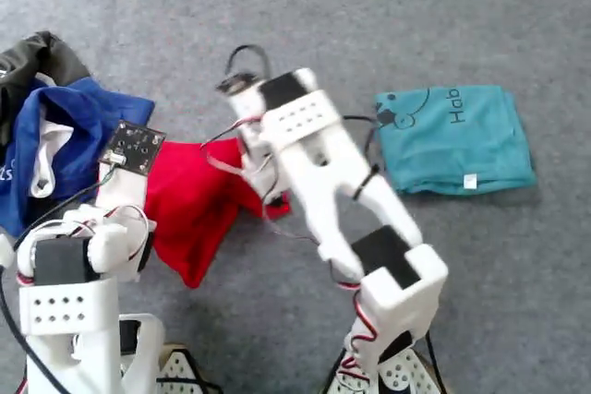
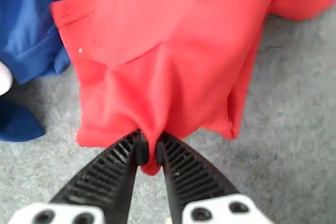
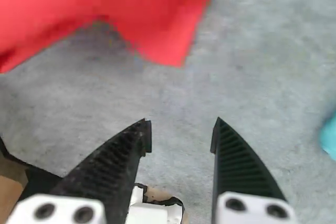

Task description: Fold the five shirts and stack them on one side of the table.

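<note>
While left jaws clamp the red shirt (image 2: 157, 51) | right jaws apart over grey table (image 3: 252, 66)

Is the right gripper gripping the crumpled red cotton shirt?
No, the right gripper hangs open over the grey table, apart from the red shirt.
</note>
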